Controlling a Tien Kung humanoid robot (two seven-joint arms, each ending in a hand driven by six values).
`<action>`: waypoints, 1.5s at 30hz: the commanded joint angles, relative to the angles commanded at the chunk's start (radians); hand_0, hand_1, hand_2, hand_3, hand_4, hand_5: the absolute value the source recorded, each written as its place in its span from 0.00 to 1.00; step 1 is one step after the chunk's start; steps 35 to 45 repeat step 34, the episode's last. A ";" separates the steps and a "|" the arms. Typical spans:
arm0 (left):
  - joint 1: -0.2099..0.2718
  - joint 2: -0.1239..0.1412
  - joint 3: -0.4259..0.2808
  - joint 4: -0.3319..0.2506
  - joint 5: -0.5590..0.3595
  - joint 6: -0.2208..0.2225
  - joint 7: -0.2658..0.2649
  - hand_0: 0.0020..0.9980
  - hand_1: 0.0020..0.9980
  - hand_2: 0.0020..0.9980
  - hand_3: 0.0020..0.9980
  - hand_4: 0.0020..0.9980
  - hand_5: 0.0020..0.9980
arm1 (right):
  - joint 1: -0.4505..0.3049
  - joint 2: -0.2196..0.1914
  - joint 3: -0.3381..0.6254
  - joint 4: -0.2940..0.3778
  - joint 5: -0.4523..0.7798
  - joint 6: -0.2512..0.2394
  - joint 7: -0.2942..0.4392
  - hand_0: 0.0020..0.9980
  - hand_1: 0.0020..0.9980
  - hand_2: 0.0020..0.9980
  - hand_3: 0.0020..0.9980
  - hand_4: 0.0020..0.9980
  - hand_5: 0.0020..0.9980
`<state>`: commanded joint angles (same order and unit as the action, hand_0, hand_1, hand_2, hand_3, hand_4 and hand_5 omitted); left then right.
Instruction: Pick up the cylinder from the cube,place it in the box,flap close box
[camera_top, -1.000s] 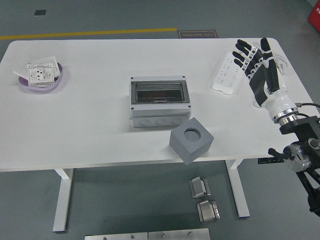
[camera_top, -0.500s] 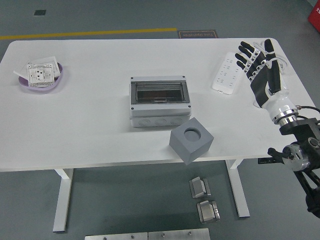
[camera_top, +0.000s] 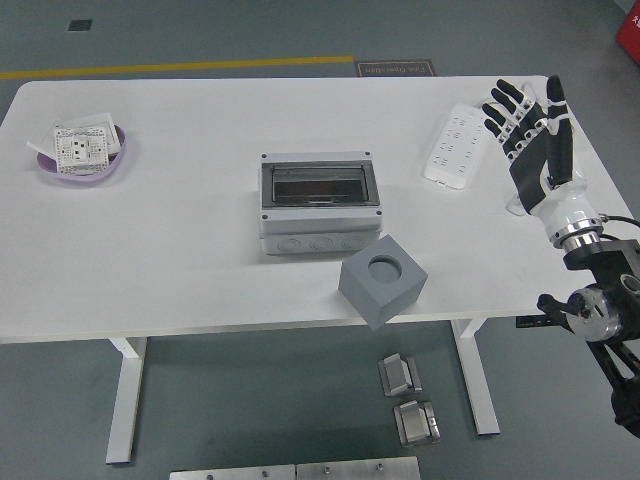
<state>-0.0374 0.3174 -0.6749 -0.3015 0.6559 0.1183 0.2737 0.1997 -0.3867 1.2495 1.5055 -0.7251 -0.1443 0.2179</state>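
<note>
A grey cube (camera_top: 382, 281) with a round hole in its top sits at the table's near edge; I see no cylinder in the hole or elsewhere. Behind it stands the grey box (camera_top: 320, 204), its smoked clear flap lying shut over the top. My right hand (camera_top: 531, 135) hovers over the table's right side, well right of the cube and box, fingers spread and holding nothing. The left arm is out of view.
A white power strip (camera_top: 455, 146) lies just left of my right hand. A purple bowl (camera_top: 86, 160) holding white sockets sits at the far left of the white table (camera_top: 180, 250). Metal blocks (camera_top: 408, 397) lie on the floor below.
My right hand has drifted to the right and slightly away from the power strip, fingers still spread. Cube and box have not moved.
</note>
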 joint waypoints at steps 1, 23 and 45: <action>0.000 0.000 0.000 0.000 0.000 0.000 0.000 0.71 0.71 0.56 0.79 0.75 0.30 | 0.000 0.000 0.001 0.000 0.001 -0.001 0.002 0.99 0.87 0.91 0.87 1.00 1.00; 0.002 0.000 0.004 0.000 -0.005 0.000 0.000 0.71 0.71 0.57 0.79 0.75 0.30 | -0.001 -0.004 0.016 0.004 -0.013 0.003 0.007 0.97 0.79 0.76 0.95 0.99 1.00; 0.003 0.000 0.004 0.001 -0.005 0.000 0.000 0.71 0.71 0.57 0.79 0.75 0.30 | 0.000 -0.007 0.027 0.008 -0.051 -0.007 0.014 0.98 0.83 0.88 0.91 1.00 1.00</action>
